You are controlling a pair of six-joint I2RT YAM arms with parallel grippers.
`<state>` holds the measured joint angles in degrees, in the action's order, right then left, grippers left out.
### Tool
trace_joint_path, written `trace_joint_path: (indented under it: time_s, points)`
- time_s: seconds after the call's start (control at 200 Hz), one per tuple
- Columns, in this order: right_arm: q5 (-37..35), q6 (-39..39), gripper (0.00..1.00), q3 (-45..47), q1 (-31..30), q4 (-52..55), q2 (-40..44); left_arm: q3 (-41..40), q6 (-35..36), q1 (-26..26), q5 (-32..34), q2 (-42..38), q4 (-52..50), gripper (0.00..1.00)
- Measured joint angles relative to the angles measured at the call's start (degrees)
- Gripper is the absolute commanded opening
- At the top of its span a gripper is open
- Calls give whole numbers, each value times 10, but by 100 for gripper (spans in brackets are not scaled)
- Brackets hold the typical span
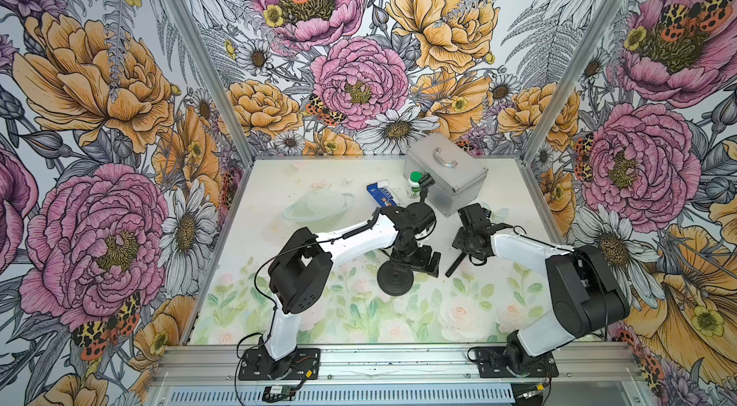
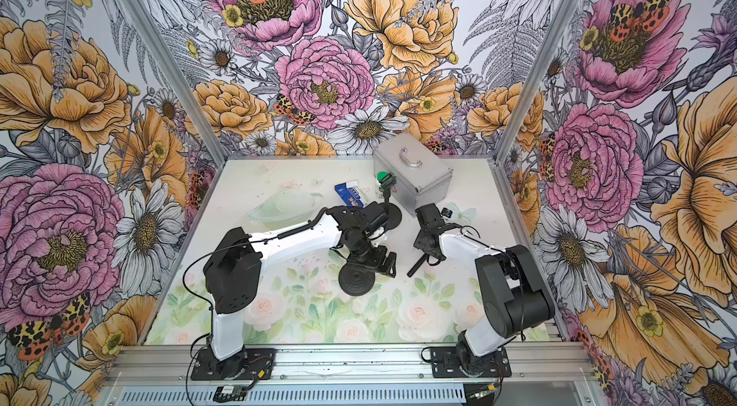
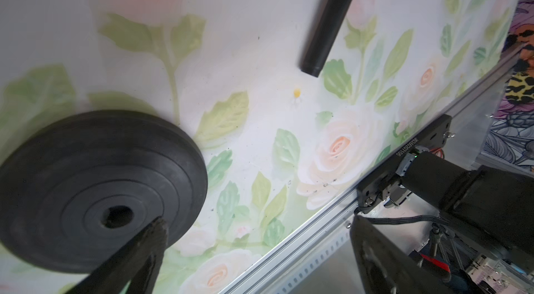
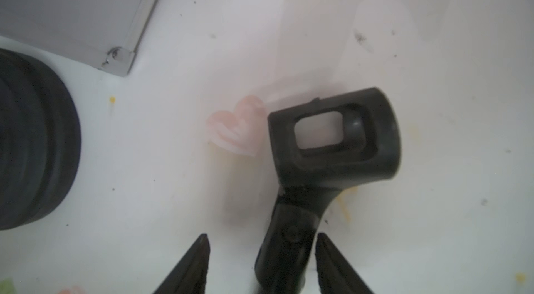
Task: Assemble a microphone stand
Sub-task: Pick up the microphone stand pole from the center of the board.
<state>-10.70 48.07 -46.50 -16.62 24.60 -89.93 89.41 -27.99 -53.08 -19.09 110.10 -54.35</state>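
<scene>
Pickup step, by look: right claw [image 4: 263, 237] half-open astride pole [image 4: 284, 258], mic clip [image 4: 335, 133] just ahead of fingertips [image 4: 196, 258] — no grip yet. Opposite, left claw [image 3: 258, 220] wide open, round base [image 3: 86, 185] beneath one finger [image 3: 138, 252]. Next, likely — pinch pole, lift, aim free end at centre hole [image 3: 117, 216].

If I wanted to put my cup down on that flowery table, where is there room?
The near strip of the table, between the front rail and the round black base, is bare. So is the far left corner, behind the clear dish. The middle and far right, round the silver case, are crowded.
</scene>
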Motion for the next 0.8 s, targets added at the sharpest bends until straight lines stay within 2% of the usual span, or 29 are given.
trace_joint_path:
  time_s: [0.185,0.28,0.33,0.435,0.53,0.66,0.801]
  points:
    - [-18,24,47,-6,0,20,-19,-70,37,18,50,-155,53,99]
    - [-26,28,36,-12,0,24,-27,-117,57,38,84,-223,90,99]
    - [-26,26,25,-13,1,25,-28,-138,69,45,111,-246,106,99]
    - [-26,23,10,-15,1,29,-28,-186,87,49,141,-274,155,98]
    - [-16,14,9,-17,1,30,-26,-235,96,49,170,-295,201,99]
    - [3,-4,11,-17,-1,36,2,-261,118,40,217,-301,263,99]
    - [9,-41,11,-17,-28,36,87,-353,140,36,231,-334,422,99]
